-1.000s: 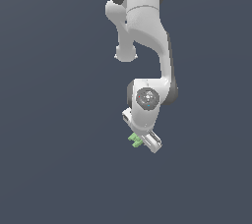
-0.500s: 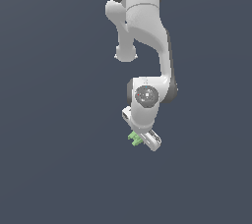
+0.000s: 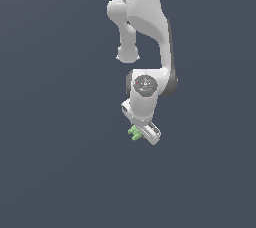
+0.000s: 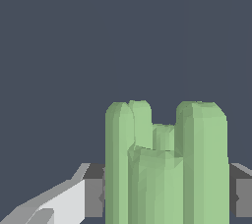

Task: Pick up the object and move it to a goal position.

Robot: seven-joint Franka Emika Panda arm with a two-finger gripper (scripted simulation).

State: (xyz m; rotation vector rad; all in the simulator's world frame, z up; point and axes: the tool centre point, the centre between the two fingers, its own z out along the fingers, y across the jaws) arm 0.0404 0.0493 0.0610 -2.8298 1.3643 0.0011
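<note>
our white gripper [image 3: 136,135] clamps the light-green ridged object [image 3: 133,132] between its fingers [image 4: 93,188]; in the wrist view its bars fill the gap pad to pad, and in the exterior view it juts from the tip against a plain grey backdrop

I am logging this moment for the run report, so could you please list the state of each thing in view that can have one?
Gripper: shut on the green piece, pointing downward.
Green ridged piece: held between the fingers, its bars sticking out past the fingertips; in the exterior view it pokes out on the gripper's left side.
Arm: bent, hanging down from the top of the exterior view.
</note>
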